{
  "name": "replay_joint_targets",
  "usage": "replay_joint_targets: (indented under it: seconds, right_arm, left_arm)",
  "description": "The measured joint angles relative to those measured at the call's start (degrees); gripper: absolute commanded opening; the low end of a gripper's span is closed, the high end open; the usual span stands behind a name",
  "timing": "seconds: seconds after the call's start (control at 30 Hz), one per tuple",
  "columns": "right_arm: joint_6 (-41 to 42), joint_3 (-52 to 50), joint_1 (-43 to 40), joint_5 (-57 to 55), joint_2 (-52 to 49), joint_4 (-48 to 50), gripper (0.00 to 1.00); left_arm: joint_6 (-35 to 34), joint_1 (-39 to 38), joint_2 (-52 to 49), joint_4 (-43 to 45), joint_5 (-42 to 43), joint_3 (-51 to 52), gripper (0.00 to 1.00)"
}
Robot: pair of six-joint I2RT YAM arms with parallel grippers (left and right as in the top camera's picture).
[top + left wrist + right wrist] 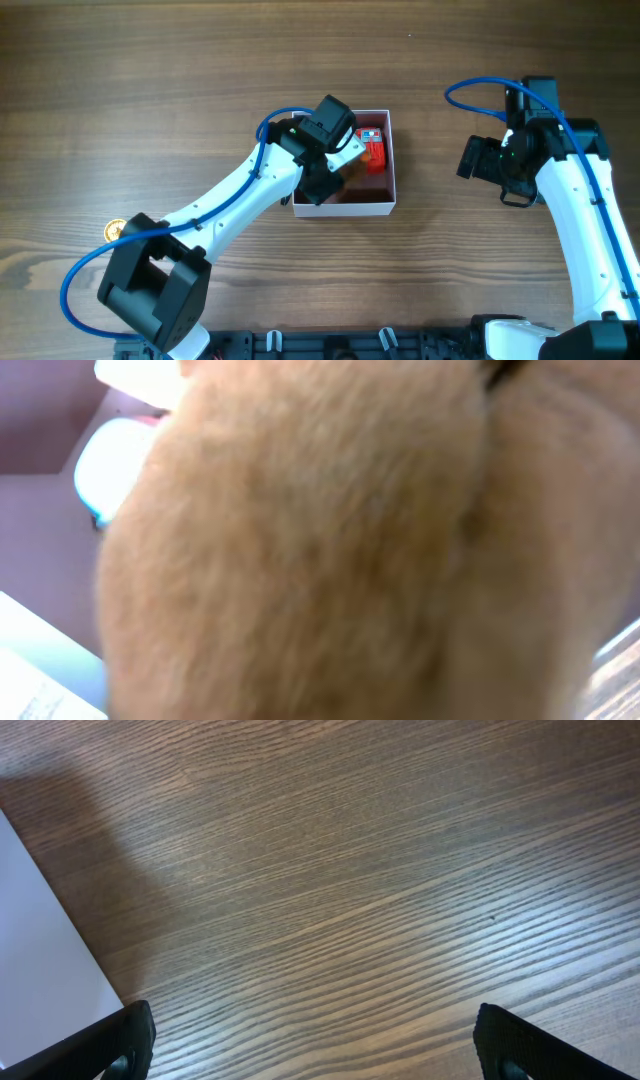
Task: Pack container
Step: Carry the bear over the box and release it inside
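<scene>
"While the left gripper [322, 182] sat low inside the container [392, 190], was it clamped on anything?" the first observer asked.

"She could not tell," the second replied. "Its wrist camera showed only a tan furry toy [320, 540] pressed right up against the lens, and the fingers were hidden. From overhead the arm itself covered them."

"And around it?"

"A red and orange toy [372, 150] lay in the far right corner of the box, which stood at the middle of the table [150, 80]. The right gripper [315, 1040] hung well apart to the right, jaws spread wide over bare wood, holding nothing. A small yellow object [117, 230] lay far off by the left arm's base."

"So which step was it?"

"Setting the furry toy down in the box, she judged. The next move called for letting go cleanly, then lifting straight up clear of the thin walls."
</scene>
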State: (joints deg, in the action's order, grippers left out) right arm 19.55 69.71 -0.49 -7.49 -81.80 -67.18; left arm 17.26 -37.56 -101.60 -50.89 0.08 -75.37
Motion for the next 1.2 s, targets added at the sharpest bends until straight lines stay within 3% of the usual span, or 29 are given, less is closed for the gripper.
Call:
replay_joint_targets:
  seconds: [0.1,0.4,0.63,0.7,0.73,0.77,0.8,0.9,1.2]
  right_arm:
    - [-0.2,0.0,0.0,0.0,0.0,0.1,1.00]
    - [-0.4,0.0,0.0,0.0,0.0,0.1,1.00]
    - [-0.4,0.0,0.0,0.0,0.0,0.2,1.00]
    - [-0.4,0.0,0.0,0.0,0.0,0.2,1.00]
    - [-0.4,0.0,0.0,0.0,0.0,0.2,1.00]
    - [-0.4,0.0,0.0,0.0,0.0,0.2,1.00]
    - [-0.4,0.0,0.0,0.0,0.0,0.2,1.00]
    - [-0.4,0.0,0.0,0.0,0.0,0.3,1.00]
    - [-0.4,0.0,0.0,0.3,0.0,0.3,1.00]
  left_arm:
    - [0.0,0.0,0.0,-0.7,0.0,0.0,1.00]
    - [-1.0,0.0,1.7,-1.2,-0.2,0.0,1.00]
    - [-9.6,-0.1,15.2,-0.4,0.2,-0.7,1.00]
    - [-11.4,-0.7,16.2,0.0,1.3,-1.0,0.87]
    - [-11.9,-1.1,15.8,0.3,2.1,-1.0,0.55]
    - [-12.8,-1.8,14.7,0.8,3.2,-1.0,0.37]
    - [-13.2,-2.2,13.8,1.2,3.8,-1.0,0.25]
    - [-13.2,-3.5,10.2,3.6,4.7,-1.0,0.05]
    - [-13.7,-4.7,0.7,5.4,5.5,-1.0,0.08]
